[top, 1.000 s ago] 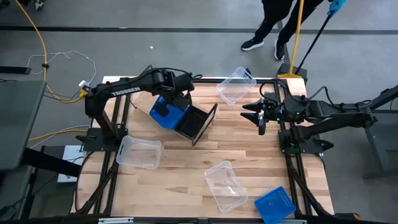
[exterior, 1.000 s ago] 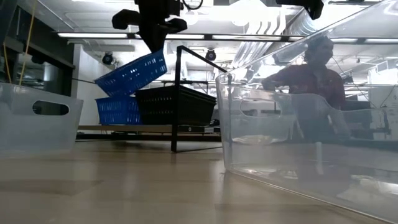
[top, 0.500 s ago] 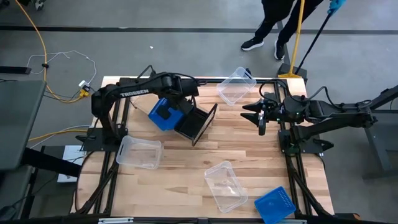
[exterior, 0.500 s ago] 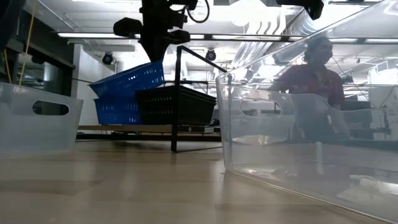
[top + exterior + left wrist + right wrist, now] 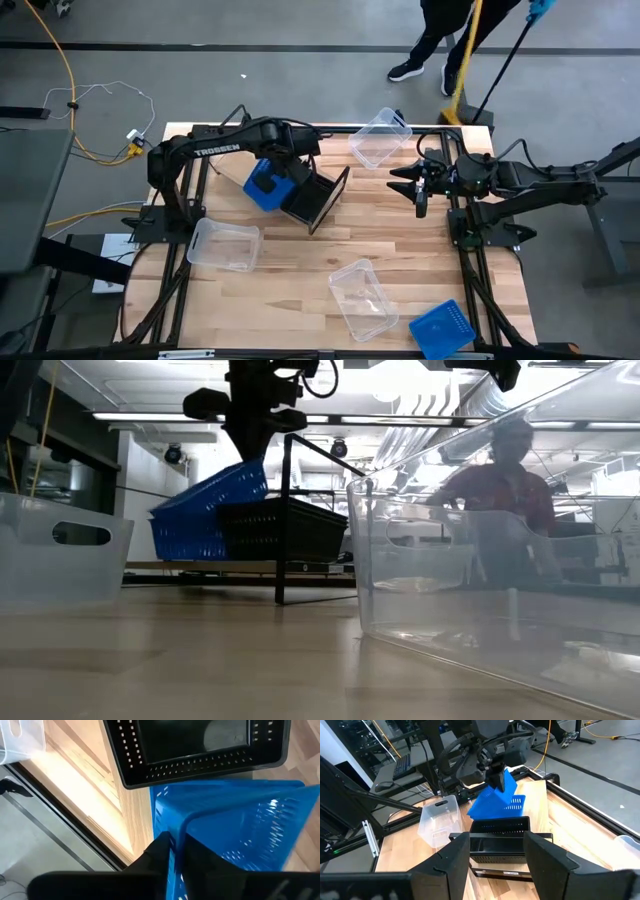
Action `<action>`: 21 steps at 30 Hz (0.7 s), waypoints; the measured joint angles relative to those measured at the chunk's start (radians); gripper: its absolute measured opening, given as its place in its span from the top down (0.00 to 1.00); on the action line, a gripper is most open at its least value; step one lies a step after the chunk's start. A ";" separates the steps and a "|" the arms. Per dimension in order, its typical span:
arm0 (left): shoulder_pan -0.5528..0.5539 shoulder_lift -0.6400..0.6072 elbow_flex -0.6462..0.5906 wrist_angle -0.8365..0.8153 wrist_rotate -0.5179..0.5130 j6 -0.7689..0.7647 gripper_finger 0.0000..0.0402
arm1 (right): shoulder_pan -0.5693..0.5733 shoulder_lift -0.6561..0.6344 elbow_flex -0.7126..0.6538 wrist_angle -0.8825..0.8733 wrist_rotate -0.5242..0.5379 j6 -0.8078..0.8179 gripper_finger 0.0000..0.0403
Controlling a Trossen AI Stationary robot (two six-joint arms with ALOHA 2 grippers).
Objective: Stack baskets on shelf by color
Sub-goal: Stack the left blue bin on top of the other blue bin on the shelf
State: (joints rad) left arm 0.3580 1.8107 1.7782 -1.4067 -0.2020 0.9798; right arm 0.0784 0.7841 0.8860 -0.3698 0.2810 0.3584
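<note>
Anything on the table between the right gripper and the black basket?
No. In the high view, only bare tabletop lies between the right gripper and the black basket; the clear basket sits off to the far side.

Left gripper (image 5: pixel 252 448) above a tilted blue basket (image 5: pixel 205 500); black basket (image 5: pixel 285 530) beside it; clear baskets (image 5: pixel 62 560) (image 5: pixel 500 570) flanking; person (image 5: pixel 500 485) behind.
</note>
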 joint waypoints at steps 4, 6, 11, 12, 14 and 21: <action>0.000 0.000 0.000 0.012 0.004 0.000 0.88 | 0.000 0.000 0.000 0.000 0.000 0.000 0.57; 0.000 0.000 0.000 0.013 0.005 0.000 0.85 | 0.000 0.000 0.000 0.000 0.000 0.000 0.57; -0.002 0.000 0.000 0.030 0.011 -0.011 0.76 | 0.000 0.000 0.000 0.000 0.000 0.000 0.57; -0.004 0.000 0.000 0.038 0.006 -0.022 0.75 | 0.000 0.000 0.000 0.000 0.000 0.000 0.57; -0.009 -0.002 0.000 0.057 -0.023 -0.040 0.71 | 0.000 0.000 0.000 0.000 0.000 0.000 0.57; -0.020 -0.023 0.027 0.067 -0.024 -0.227 0.68 | 0.000 0.000 0.000 0.000 0.000 -0.001 0.57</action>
State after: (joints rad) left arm 0.3380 1.7872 1.8053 -1.3393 -0.2265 0.7531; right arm 0.0784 0.7841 0.8860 -0.3702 0.2810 0.3576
